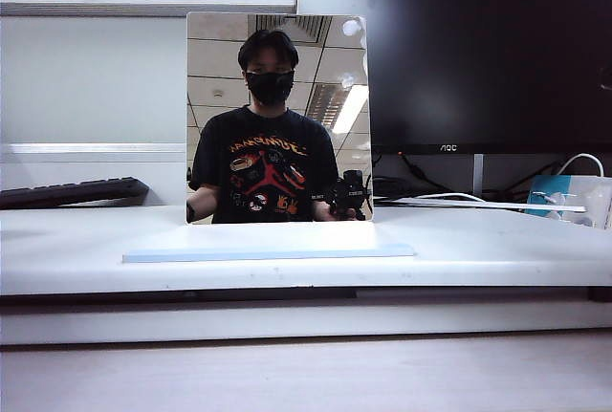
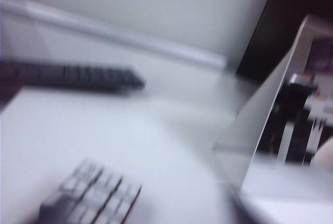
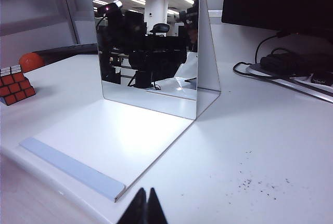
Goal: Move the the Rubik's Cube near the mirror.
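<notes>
The mirror point(image 1: 277, 116) stands upright at the middle of the white table on a flat white base with a pale blue front strip point(image 1: 268, 253). The exterior view shows no Rubik's Cube, and a gripper only as a reflection in the mirror. In the right wrist view the Rubik's Cube point(image 3: 15, 88) sits on the table well off to one side of the mirror point(image 3: 151, 42), its orange-red side facing the camera. My right gripper point(image 3: 146, 207) is shut and empty, well above the table in front of the base's corner. The blurred left wrist view shows the Rubik's Cube point(image 2: 91, 198) close by and the mirror point(image 2: 307, 104) further off. My left gripper's fingers are blurred at the bottom edge of the frame.
A large black monitor point(image 1: 478, 49) stands behind the mirror to the right, with cables point(image 3: 281, 63) at its foot. A black keyboard point(image 1: 72, 190) lies at the back left. An orange round object point(image 3: 31, 60) sits just behind the cube. A blue-and-white box point(image 1: 574, 197) is at far right.
</notes>
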